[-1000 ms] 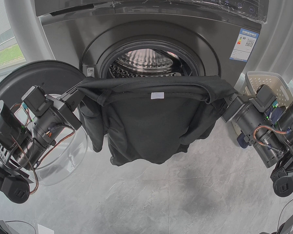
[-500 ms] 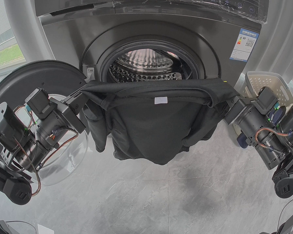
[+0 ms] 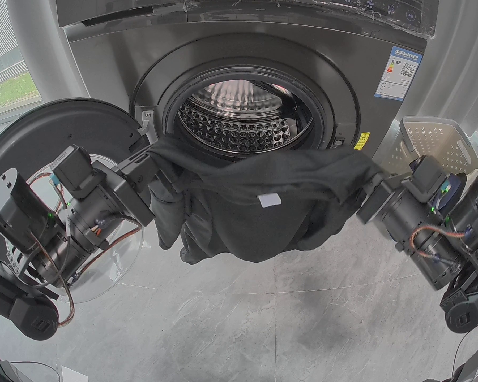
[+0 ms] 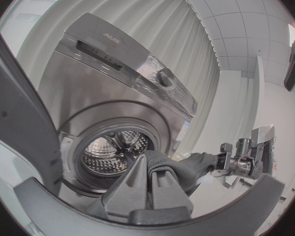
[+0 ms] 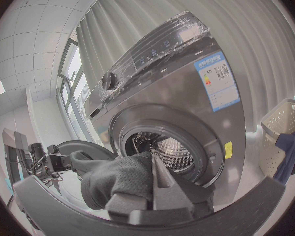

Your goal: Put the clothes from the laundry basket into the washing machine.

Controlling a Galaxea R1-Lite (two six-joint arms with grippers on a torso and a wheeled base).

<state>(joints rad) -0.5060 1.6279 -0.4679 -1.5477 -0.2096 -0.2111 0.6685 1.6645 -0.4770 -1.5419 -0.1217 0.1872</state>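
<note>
Holding the black shirt [image 3: 249,224] clamped in left gripper [image 3: 153,159] and right gripper [image 3: 372,180], we judge the next move is feeding it into the washing machine [image 3: 239,49].

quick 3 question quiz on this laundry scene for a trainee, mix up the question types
1. True or false: the door of the washing machine stands open.
2. Choose one. The black garment is: A) stretched between the left gripper and the right gripper, in front of the opening; B) fully inside the drum; C) lying on the floor.
3. Short answer: what colour is the cloth draped over the rim of the laundry basket?

Key: 1 true. 2 A, both grippers are shut on it. 3 dark blue.
</note>
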